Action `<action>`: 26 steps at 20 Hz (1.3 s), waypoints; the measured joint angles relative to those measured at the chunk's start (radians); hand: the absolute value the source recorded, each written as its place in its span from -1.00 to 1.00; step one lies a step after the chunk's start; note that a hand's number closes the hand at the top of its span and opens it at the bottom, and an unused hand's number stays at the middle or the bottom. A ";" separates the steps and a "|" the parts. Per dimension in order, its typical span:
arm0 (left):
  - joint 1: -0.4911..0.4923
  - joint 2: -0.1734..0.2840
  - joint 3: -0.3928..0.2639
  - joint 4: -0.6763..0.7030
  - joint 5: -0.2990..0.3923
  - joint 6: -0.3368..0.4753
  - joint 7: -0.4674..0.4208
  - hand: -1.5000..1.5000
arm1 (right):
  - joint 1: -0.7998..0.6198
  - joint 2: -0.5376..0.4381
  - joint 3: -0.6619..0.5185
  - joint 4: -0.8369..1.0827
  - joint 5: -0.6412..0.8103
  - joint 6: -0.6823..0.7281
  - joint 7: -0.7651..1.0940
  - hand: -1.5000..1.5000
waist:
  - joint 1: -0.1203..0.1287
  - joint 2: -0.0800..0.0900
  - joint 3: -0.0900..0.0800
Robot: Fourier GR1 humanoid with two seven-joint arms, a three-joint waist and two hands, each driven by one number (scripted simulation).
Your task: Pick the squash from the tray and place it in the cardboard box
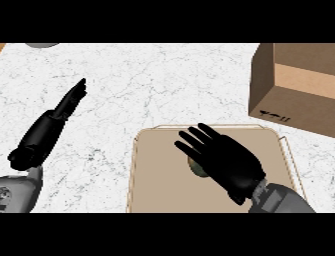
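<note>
- The right hand (225, 160) is over the middle of the tray, fingers spread straight and pointing to the far left, not wrapped around anything.
- The squash (196, 167) is mostly hidden under that hand. Only a small dull green bit peeks out at the left edge of the palm, lying on the tray. Can't tell if the hand is actually touching it.
- The tray (159, 175) is beige with a thin pale rim, sitting on the near side of the table, a little right of centre.
- The cardboard box (306, 90) is at the far right, just beyond the tray's far right corner, with its top open.
- The left hand (55, 125) is well off to the left over the white marble table (148, 80), fingers straight and together, pointing away, holding nothing.
- There's a grey thing (43, 45) at the far left edge, cut off, can't make out what it is.
</note>
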 measured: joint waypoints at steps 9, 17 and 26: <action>-0.033 -0.011 0.058 0.006 -0.005 -0.049 0.020 0.00 | 0.015 0.039 -0.027 0.103 0.101 -0.075 -0.030 -1.00 | -0.001 0.000 0.000; -0.023 -0.020 0.082 -0.030 -0.012 -0.081 0.046 0.00 | -0.015 0.062 -0.046 0.218 0.133 -0.136 -0.138 1.00 | 0.001 -0.003 -0.002; -0.048 -0.041 0.091 0.014 -0.037 -0.088 0.024 0.00 | -0.022 0.079 -0.047 0.234 0.159 -0.270 -0.263 1.00 | -0.003 -0.007 -0.007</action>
